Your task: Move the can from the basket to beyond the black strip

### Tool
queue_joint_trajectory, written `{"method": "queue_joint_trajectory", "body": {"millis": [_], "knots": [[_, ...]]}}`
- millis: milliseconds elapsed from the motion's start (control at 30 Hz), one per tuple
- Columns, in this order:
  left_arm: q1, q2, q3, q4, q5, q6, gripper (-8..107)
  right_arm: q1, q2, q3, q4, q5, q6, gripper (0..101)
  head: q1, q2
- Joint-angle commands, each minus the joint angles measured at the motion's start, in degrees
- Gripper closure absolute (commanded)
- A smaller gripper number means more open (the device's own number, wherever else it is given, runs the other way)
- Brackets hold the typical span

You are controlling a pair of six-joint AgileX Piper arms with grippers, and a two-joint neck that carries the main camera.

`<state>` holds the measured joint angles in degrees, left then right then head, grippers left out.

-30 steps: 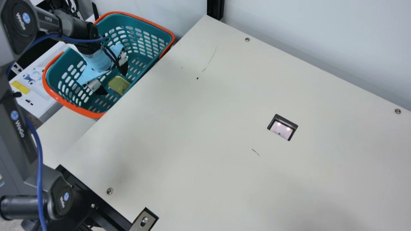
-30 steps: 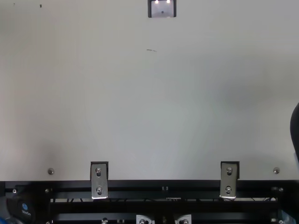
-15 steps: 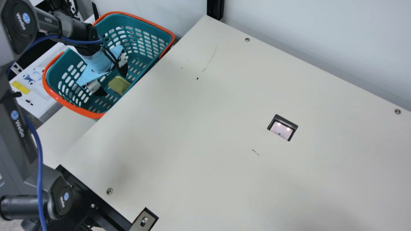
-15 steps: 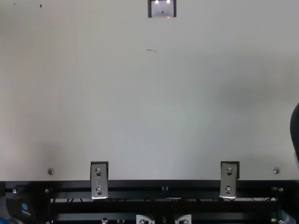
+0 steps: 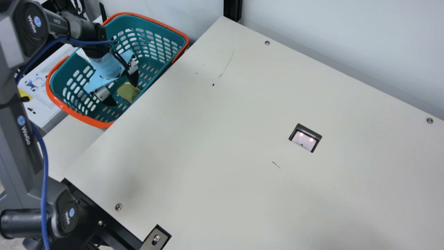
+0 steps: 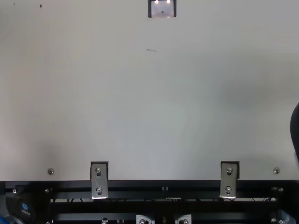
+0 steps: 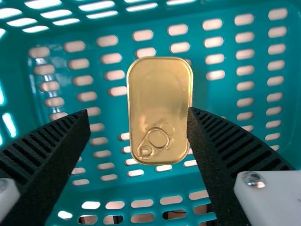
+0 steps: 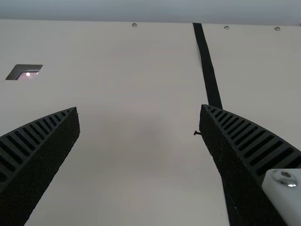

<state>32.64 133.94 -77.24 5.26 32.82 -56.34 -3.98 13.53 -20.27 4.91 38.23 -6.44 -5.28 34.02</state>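
Left wrist view: gold can between parted, ungripping fingers

Left wrist view: the left gripper is open over the teal basket, a finger to each side of the can. One fingertip overlaps the can's edge from here; whether they touch I can't tell. It is a flat tin, lid up, with a pull ring near one short end. I'd expect it to be stiff and fairly light to moderate in weight, smooth enough to slip if pinched only at the rim. Best taken low across its long sides, level, with the ring left alone. I see no label or print on the lid.

Main view: the can lies in the basket near the table-side wall, below the left gripper. The left arm carries lettering and round blue badges, which I leave unread.

Top view: a square recess sits in the cream table, and a blue badge marks the black hardware at lower left.

Right wrist view: the right gripper is spread wide and holds nothing. The black strip, unprinted as far as I can see, crosses the table.
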Motion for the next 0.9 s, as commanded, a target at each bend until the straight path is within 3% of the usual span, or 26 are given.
{"method": "queue_joint_trajectory", "body": {"millis": [0, 867], "knots": [[-0.3, 0.4, -0.6, -0.3, 0.4, 0.1, 9, 0.0, 0.0, 0.0, 0.0, 0.0, 0.0, 0, -1.7, 0.7], [-1.2, 8.2, -7.4, 1.1, 3.0, -0.3, 9, 0.0, 0.0, 0.0, 0.0, 0.0, 0.0, 0, -1.7, 0.7]]}}
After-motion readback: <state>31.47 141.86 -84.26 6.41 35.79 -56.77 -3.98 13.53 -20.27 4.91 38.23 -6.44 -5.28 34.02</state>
